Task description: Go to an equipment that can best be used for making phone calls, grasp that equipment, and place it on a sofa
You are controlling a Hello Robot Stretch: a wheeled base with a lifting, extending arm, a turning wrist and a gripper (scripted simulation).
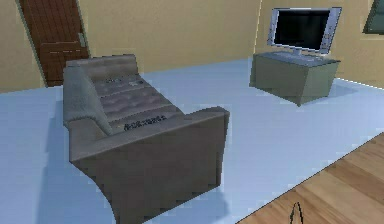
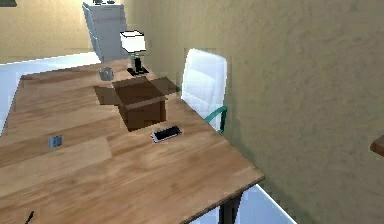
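On the desk (image 2: 110, 175), a phone (image 2: 167, 132) is lying near a box (image 2: 140, 100); I cannot tell the jaws' state.

The lower left and middle of the long brown wooden table (image 2: 70, 178) are mostly bare board, which leaves wide free room. An open brown cardboard box (image 2: 138, 98) stands at the centre, and a thin dark flat phone (image 2: 167, 132) lies just below and to the right of it. A black-and-white table lamp (image 2: 133, 48) and a small grey cup (image 2: 107, 73) crowd the upper middle. A white chair with a green frame (image 2: 205, 82) blocks the table's right edge. In the forward view, pale blue floor (image 1: 30, 150) lies open around the grey-brown cushioned sofa (image 1: 130, 110) — its seat is mostly bare.
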